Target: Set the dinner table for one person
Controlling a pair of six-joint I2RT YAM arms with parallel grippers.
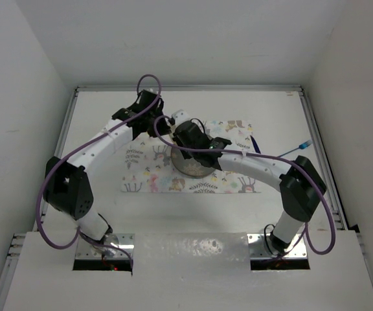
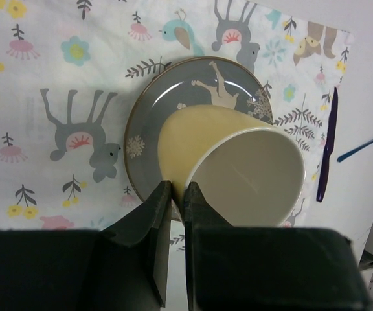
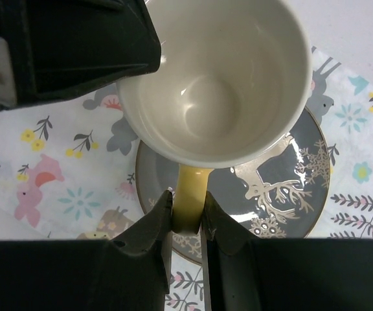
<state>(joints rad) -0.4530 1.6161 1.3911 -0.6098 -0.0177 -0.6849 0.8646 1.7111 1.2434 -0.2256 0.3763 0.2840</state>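
Note:
A yellow mug [image 2: 251,175] with a cream inside hangs tilted above a grey deer-print plate [image 2: 147,129] on the deer-and-leaf placemat [image 2: 44,65]. My left gripper [image 2: 177,188] is shut on the mug's wall at the rim, one finger inside and one outside. My right gripper [image 3: 188,197] is shut on the mug's yellow handle [image 3: 192,178], under the mug [image 3: 212,97] and above the plate [image 3: 290,175]. In the top view both grippers meet over the plate [image 1: 196,170], the left [image 1: 164,123] from the far left and the right [image 1: 185,133] from the right. The white dinner table [image 1: 96,110] lies beneath.
A purple knife [image 2: 327,146] lies along the placemat's right edge, with a blue utensil [image 2: 364,144] on the bare table beyond it. They show in the top view as the knife [image 1: 254,144] and the blue utensil [image 1: 296,150]. Silver rails [image 1: 316,136] and white walls border the table.

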